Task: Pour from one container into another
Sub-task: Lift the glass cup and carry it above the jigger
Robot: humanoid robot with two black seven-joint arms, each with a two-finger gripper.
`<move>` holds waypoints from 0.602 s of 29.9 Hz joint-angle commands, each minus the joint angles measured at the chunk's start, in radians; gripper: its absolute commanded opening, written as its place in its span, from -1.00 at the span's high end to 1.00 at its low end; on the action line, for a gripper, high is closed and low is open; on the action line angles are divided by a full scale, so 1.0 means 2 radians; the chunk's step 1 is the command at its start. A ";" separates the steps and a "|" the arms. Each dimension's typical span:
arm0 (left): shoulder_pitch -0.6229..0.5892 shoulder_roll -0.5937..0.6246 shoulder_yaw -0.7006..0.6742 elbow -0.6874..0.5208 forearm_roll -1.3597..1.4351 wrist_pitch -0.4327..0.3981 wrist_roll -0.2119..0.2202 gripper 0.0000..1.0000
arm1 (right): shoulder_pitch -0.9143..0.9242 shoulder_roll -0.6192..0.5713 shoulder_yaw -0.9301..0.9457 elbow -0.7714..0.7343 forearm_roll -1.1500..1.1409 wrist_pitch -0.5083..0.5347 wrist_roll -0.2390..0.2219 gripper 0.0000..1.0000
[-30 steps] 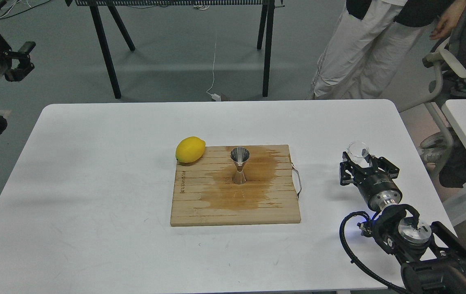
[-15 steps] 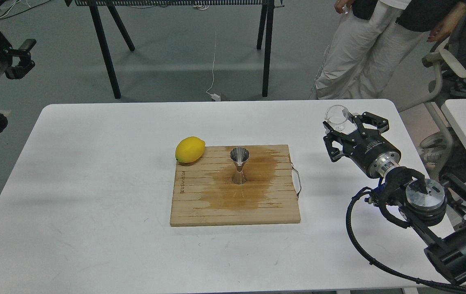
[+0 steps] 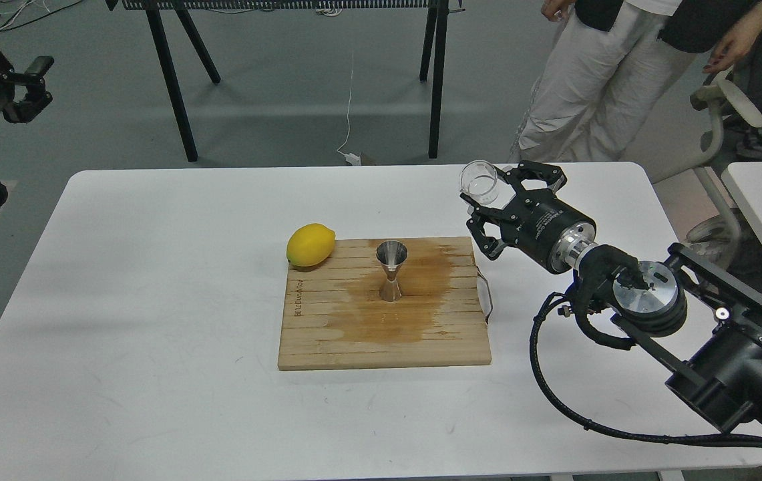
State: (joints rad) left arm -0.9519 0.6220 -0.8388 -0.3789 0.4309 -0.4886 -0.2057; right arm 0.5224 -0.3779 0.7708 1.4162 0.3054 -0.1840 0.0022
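Right pincer (image 3: 487,200): closed on the small clear glass cup (image 3: 479,182), gripping its lower part. The cup is held clear of the table (image 3: 153,300), above the far-right area of the surface, with its open mouth tilted toward the left. Whether the cup has any contents cannot be determined.

Left pincer (image 3: 33,87): located at the far-left edge of the view, off the table and above the floor. Its fingers appear parted with nothing between them.

Stainless-steel jigger (image 3: 392,270): standing upright on the wooden cutting board (image 3: 327,334), near the middle of the board's far half. The cup is to the right of the jigger and well apart from it, beyond the board's far-right corner.

Cutting board: lies flat at the centre of the table. A dark wet stain (image 3: 414,294) spreads over the board around and to the right of the jigger. A thin loop handle (image 3: 486,294) projects from the board's right edge.

Lemon (image 3: 310,244): rests at the board's far-left corner, left of the jigger and apart from it.

Background: a person in light trousers (image 3: 594,80) stands beyond the table's far-right edge.
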 commanded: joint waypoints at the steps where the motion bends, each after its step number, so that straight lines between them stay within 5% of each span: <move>1: 0.000 0.002 0.000 0.000 0.000 0.000 0.000 -0.98 | 0.003 0.006 -0.019 0.002 -0.015 -0.007 -0.008 0.61; 18: -0.011 0.001 0.001 0.000 0.000 0.000 0.001 -0.98 | 0.092 -0.001 -0.106 0.001 -0.081 -0.031 -0.026 0.61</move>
State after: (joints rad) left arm -0.9732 0.6244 -0.8360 -0.3789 0.4310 -0.4888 -0.2041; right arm 0.6775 -0.3762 0.5821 1.4208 0.1830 -0.2428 -0.0488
